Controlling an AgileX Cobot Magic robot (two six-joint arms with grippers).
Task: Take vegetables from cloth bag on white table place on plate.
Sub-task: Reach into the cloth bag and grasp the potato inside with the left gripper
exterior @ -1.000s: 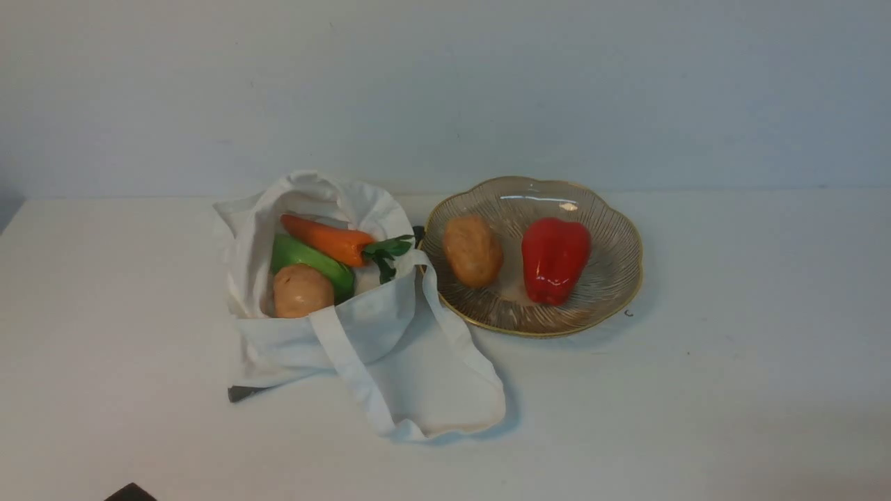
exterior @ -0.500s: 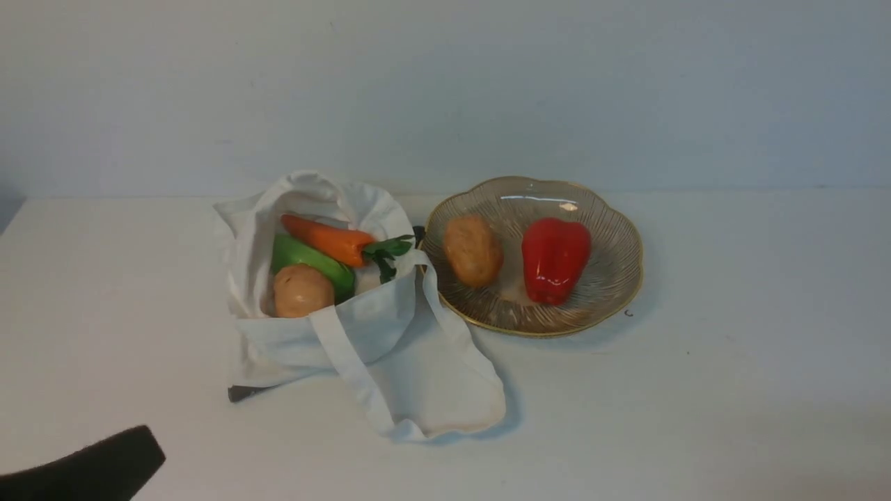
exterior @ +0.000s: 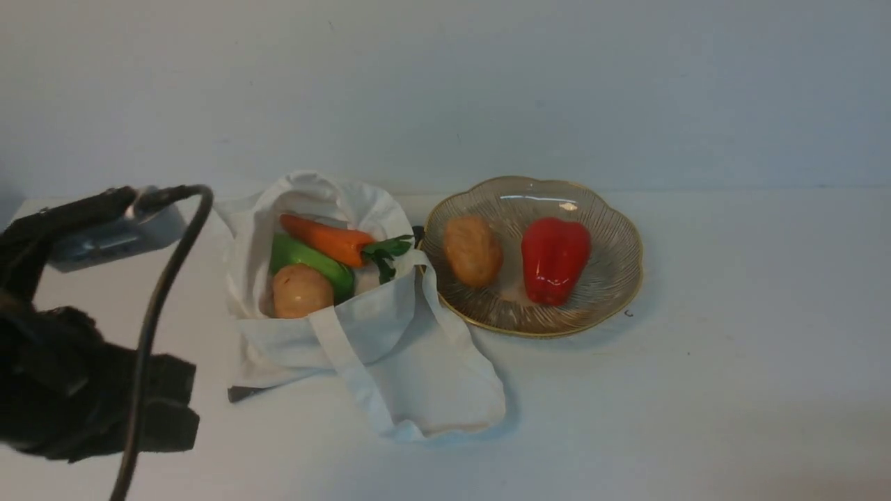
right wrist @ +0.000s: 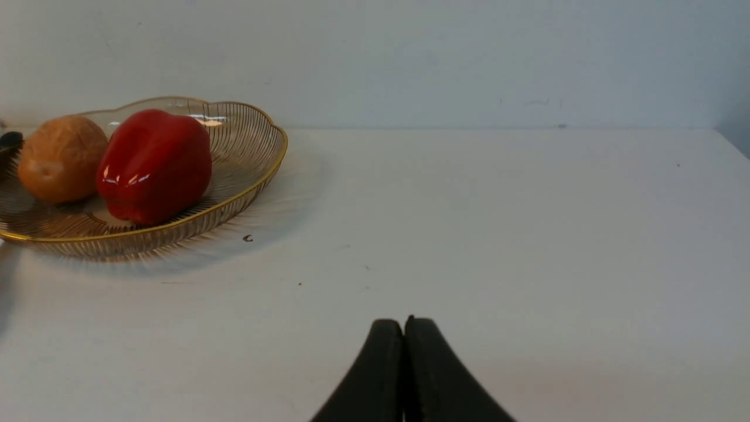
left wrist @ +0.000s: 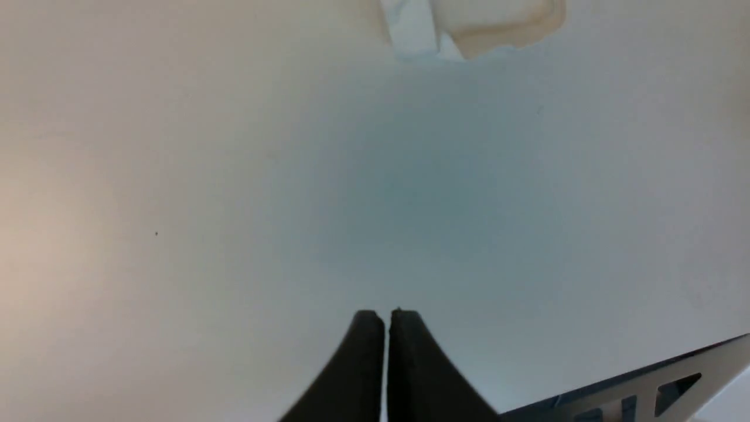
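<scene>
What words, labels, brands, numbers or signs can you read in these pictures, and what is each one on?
None: I can't read any text in any of the three views.
The cloth bag, the glass plate and the vegetables show no lettering.
The white table has a few small dark marks, too small to make out as anything written.

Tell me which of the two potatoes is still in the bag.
The paler, rounder potato, lying against the green vegetable; the other potato is in the glass dish, beside the red bell pepper.
</scene>
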